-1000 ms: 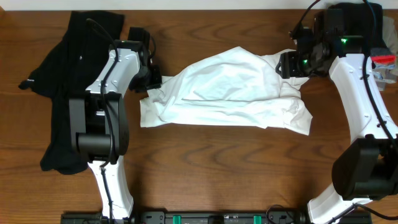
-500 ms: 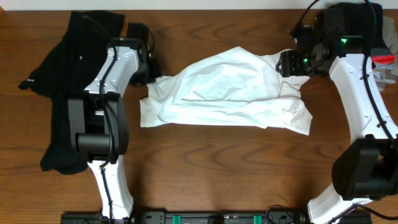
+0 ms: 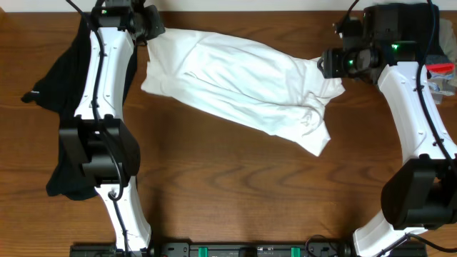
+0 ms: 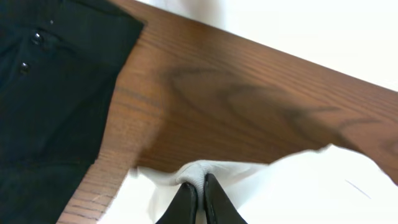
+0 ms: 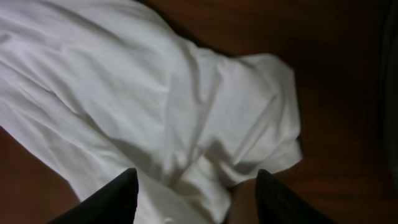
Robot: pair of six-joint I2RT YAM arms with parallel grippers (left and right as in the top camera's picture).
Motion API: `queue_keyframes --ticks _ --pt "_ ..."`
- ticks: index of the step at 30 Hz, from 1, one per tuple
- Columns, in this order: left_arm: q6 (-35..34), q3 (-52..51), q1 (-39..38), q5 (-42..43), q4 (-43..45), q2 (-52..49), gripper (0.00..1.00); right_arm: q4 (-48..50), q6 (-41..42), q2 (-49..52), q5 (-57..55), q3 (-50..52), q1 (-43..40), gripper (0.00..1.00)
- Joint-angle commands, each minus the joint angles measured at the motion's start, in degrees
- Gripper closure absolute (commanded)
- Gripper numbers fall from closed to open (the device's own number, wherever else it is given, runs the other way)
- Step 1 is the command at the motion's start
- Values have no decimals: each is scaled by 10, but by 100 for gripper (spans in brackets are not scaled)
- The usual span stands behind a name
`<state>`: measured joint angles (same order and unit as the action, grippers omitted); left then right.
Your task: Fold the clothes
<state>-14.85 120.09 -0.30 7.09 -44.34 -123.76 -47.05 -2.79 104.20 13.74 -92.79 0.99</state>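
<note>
Clothing of black fabric [image 3: 61, 107] lay in a long heap to the left of the white garment [image 3: 235, 78], apart from it. The left arm [image 3: 100, 93] ran between the two, reaching up toward the garment's upper left corner. Seen from the left wrist, the black fabric carried two small dark buttons and lay up and to the left of the white cloth, with a strip of bare table [image 4: 236, 106] between them. The left gripper [image 4: 200, 186] sat at that upper left corner of the white garment, its jaws pressed together on a small raised fold of the white cloth, which spread out to either side of the fingers. The white garment itself stretched slantwise across the far half of the table, from the pinched corner down to a rumpled, bunched end at its lower right, with creases running along its length. At the garment's upper right corner was the right gripper [image 5: 194, 180], its jaws spread wide apart. The wrinkled white cloth lay between and beyond the two dark fingers [image 5: 112, 199], and whether they touched it could not be told. The right arm [image 3: 410, 121] curved away to the right of the garment, and a red-labelled object [image 3: 441, 69] lay farther right again, well apart from the white cloth.
</note>
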Motion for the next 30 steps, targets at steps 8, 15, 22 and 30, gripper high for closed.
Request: queue_keyframes --ticks 8,15,22,30 --pt "0 9 -14 0 -19 3 94 104 -7 37 -3 -8 6 43" --pt "0 9 -21 0 -23 3 94 151 -7 119 -21 -9 3 38" --pt "9 5 -20 -1 -41 3 94 200 24 161 -74 -9 -9 37" --pt "17 1 -20 -3 -42 2 94 200 47 197 -73 -9 -20 38"
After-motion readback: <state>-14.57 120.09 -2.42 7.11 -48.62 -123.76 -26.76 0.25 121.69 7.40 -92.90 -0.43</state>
